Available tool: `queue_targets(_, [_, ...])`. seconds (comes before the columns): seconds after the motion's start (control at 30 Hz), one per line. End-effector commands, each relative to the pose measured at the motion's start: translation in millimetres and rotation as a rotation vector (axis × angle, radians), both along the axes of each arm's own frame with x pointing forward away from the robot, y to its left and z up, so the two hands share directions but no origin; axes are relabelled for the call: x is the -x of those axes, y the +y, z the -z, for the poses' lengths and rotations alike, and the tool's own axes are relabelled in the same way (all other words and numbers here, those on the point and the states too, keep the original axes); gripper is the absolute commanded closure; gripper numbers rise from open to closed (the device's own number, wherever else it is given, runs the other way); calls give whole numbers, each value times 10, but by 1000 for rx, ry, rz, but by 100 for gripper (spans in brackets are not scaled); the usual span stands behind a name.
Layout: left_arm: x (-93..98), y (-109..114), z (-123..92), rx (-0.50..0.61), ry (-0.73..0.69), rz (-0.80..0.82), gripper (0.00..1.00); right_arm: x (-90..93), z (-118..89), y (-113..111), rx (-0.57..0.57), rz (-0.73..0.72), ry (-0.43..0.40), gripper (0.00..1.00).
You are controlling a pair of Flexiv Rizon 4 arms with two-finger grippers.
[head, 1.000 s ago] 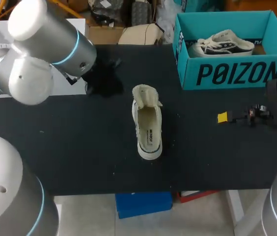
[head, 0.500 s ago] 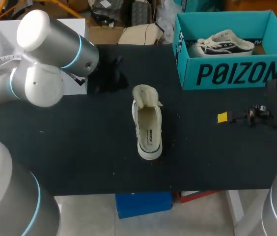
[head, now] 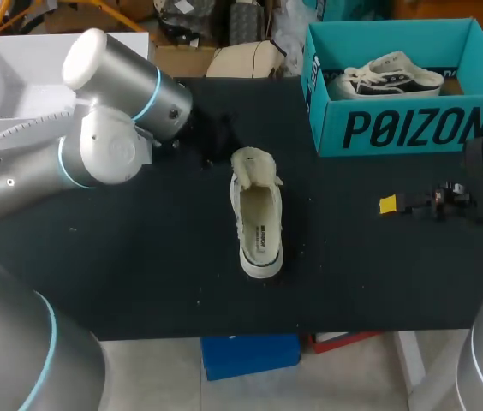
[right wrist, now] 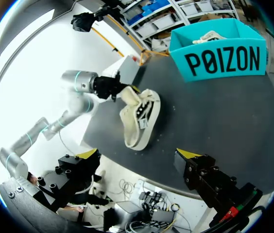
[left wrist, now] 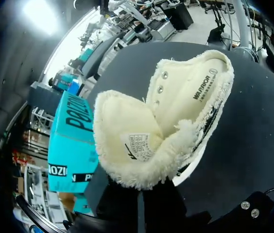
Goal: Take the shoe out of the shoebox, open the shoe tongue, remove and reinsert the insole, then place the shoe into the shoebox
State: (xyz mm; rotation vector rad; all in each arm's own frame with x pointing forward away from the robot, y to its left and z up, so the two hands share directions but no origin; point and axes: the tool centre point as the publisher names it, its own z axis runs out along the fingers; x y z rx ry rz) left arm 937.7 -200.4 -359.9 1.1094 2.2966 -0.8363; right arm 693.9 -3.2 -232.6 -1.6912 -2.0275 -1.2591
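Cream sneaker (head: pixel 257 210) lies mid-surface (head: pixel 139 257), well apart from the teal shoebox (head: pixel 396 128), its tongue folded open just ahead of the left gripper (head: pixel 210 141), whose grip cannot be told. The right gripper (right wrist: pixel 137 154) waits with fingers spread, empty. Any tug could drag the unpinned shoe.

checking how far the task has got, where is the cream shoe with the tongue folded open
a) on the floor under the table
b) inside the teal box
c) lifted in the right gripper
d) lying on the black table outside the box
D: the cream shoe lies on the black table, clear of the teal shoebox, which holds only a second shoe.
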Motion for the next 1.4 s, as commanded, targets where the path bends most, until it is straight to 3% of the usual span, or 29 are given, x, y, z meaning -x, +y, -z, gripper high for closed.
queue_targets(0.03, [26, -116, 197, 50, -11, 6, 100, -3, 3, 10, 2, 1, 1, 0])
queue_targets(0.53, [301, -9, -169, 90, -78, 81, 100, -3, 3, 10, 2, 1, 1, 0])
queue_targets(0.87, [509, -94, -105, 90, -65, 146, 100, -3, 3, 10, 2, 1, 1, 0])
queue_targets(1.03, [563, -141, -94, 49, -66, 200, 100, -3, 3, 10, 2, 1, 1, 0])
queue_targets(1.4, [623, -268, -79, -216, -96, 466, 100, -3, 3, 10, 2, 1, 1, 0])
